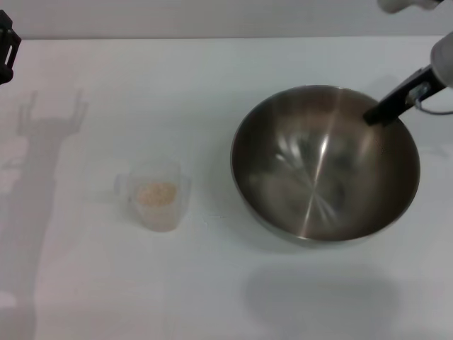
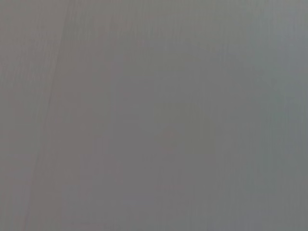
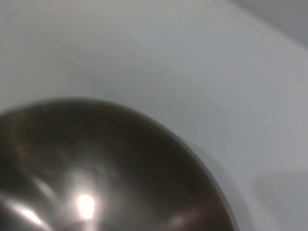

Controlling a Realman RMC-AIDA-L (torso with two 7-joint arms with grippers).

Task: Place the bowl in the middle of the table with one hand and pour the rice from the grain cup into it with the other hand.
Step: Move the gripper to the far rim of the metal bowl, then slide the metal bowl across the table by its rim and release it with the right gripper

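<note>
1. Black finger (image 1: pixel 398 98) of the right gripper (image 1: pixel 382 112) laid over the far right rim of the stainless-steel bowl (image 1: pixel 318 170), tip reaching just inside the wall; clamped on that rim, with the opposing finger hidden behind the metal.
2. Right arm entering from the upper right corner of the head view, slanting down toward the bowl's rim.
3. Bowl on the right half of the white table (image 1: pixel 141 85), mouth tipped slightly toward the camera, brushed grey inside with bright streaks, holding nothing visible. Soft shadow (image 1: pixel 322 297) cast on the tabletop nearer the robot and apart from the bowl's lower edge, with the bowl still resting on the table.
4. Same bowl (image 3: pixel 96 173) seen close in the right wrist view: curved rim and dark shiny inside with one bright glint, white table (image 3: pixel 144 48) beyond it.
5. Grain cup (image 1: pixel 157 195), clear frosted plastic, standing upright on the table left of centre, well apart from the bowl, handle at its left side.
6. Rice (image 1: pixel 156 193), pale beige, lying in a small heap inside the cup.
7. Left gripper (image 1: pixel 6 46) at the far upper left edge of the head view, only partly in frame, well away from the cup; gripper open.
8. Grey arm shadow (image 1: pixel 42 142) stretched along the table's left side.
9. Left wrist view: uniform grey, nothing distinguishable.
</note>
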